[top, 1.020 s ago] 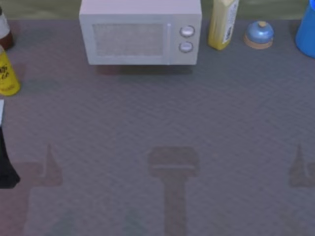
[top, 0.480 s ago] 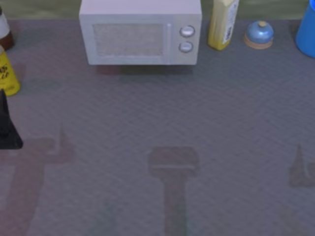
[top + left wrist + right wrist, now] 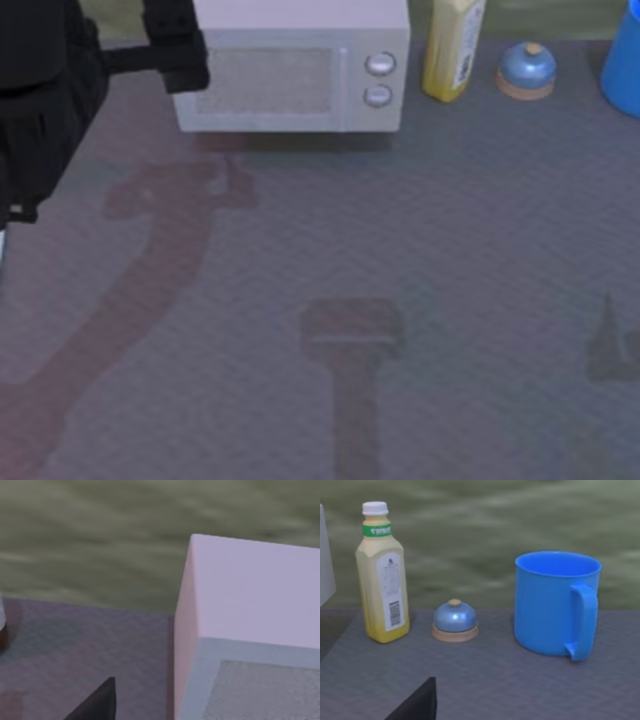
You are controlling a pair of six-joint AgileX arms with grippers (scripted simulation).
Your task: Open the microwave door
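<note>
Nothing opened yet: microwave door sits flush on the microwave left of the yellow bottle, left gripper at its left edge, jaw state unclear; right arm out of view.
</note>
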